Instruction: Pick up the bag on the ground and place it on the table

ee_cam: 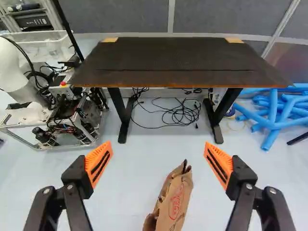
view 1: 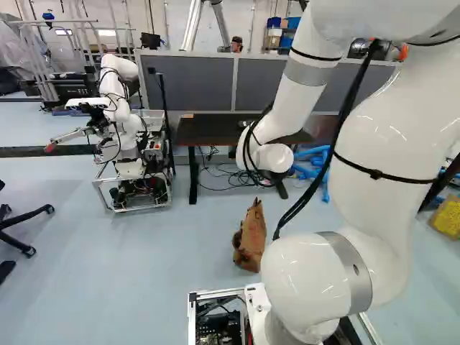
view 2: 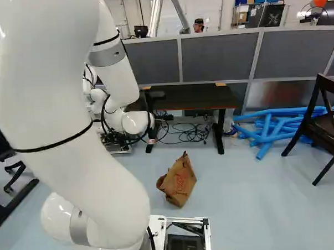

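Note:
My gripper (view 2: pixel 151 139) is mostly hidden behind the white wrist in the right base view. In the wrist view the gripper (ee_cam: pixel 158 156) stands open, its orange-padded fingers wide apart with nothing gripped. A crumpled brown paper bag (view 2: pixel 179 181) with red print stands on the floor ahead of the base. In the wrist view the bag (ee_cam: pixel 176 199) shows low down between the two fingers' lines, touching neither. Beyond it is the dark-topped table (ee_cam: pixel 183 62), its top bare, on black legs; in the left base view my arm partly covers this table (view 1: pixel 208 131).
Another robot (view 1: pixel 129 136) on a wheeled frame stands left of the table. Loose cables (ee_cam: pixel 178 114) lie on the floor under the table. Blue tubes (view 2: pixel 272 128) are piled to its right, near a dark wooden chair (view 2: pixel 325 123). Grey partitions (view 2: pixel 219 59) rise behind the table.

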